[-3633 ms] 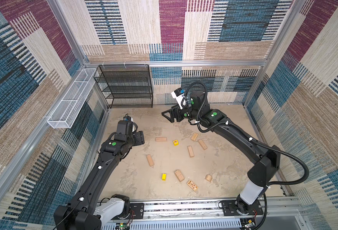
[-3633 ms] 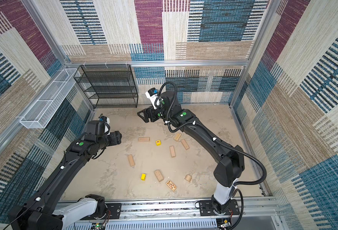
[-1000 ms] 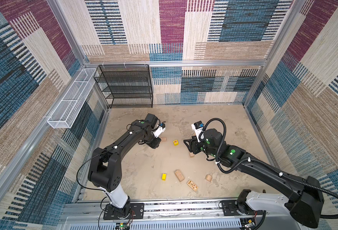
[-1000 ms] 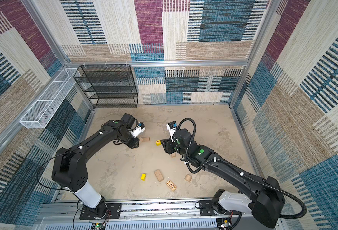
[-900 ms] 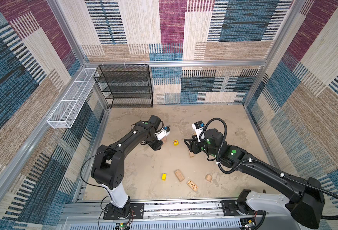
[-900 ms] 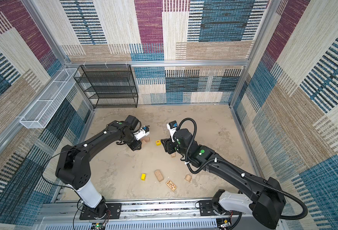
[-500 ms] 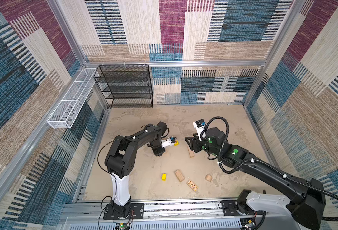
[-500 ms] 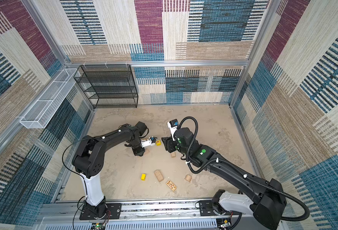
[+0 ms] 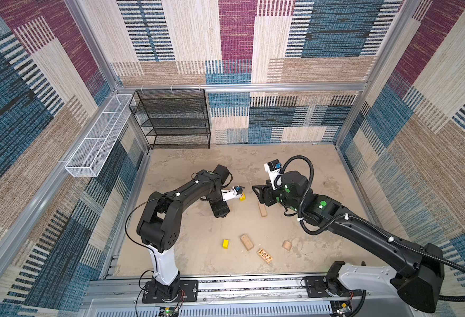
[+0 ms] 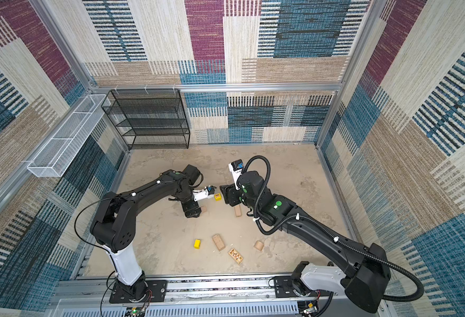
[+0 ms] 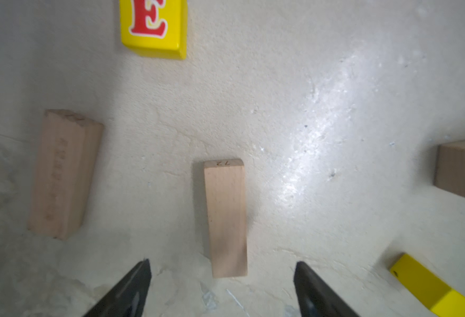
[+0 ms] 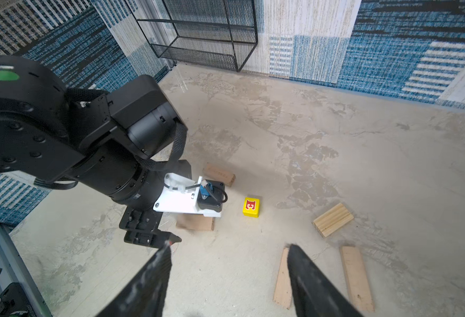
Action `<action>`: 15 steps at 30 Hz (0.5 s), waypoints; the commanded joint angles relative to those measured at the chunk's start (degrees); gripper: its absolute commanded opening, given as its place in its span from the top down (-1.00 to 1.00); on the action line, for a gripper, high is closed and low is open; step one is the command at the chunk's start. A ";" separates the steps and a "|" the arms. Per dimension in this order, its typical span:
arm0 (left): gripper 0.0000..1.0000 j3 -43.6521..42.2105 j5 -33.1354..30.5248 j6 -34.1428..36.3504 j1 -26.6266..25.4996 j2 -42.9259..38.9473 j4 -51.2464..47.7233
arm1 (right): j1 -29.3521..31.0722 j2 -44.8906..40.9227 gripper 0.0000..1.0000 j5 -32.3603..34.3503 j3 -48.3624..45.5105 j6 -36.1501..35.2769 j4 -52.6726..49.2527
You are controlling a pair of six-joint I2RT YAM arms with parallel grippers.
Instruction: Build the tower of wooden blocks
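You have bright, even light in both top views, with the walls [image 9: 20, 109] bowing at the edges. In the left wrist view, glare streaks the tabletop [image 11: 316, 142], shadows are soft, and the left tool [image 11: 222, 262] looks blurred.

Two black robot arms reach toward each other. The left arm [image 9: 187, 189] folds sharply at its elbow, left gripper [image 11: 222, 264] aimed straight down, fingers [image 11: 132, 285] spread wide and gripping nothing. The right arm [image 9: 363, 227] stretches long and low, and its right gripper [image 12: 229, 248] tilts downward, fingers apart, empty.
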 commanded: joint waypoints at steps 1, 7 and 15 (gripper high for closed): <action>-0.68 2.08 -0.70 -2.91 -0.01 -4.86 0.17 | 0.06 1.04 -0.36 -1.75 2.38 -5.86 -0.73; -0.57 5.82 -10.52 -20.43 2.49 -17.40 3.54 | 0.05 5.57 -0.36 -10.57 9.69 -23.00 -0.94; -0.55 -8.14 -19.66 -41.91 8.06 -34.05 1.91 | 2.37 21.22 -0.54 -8.62 21.85 -8.50 -5.25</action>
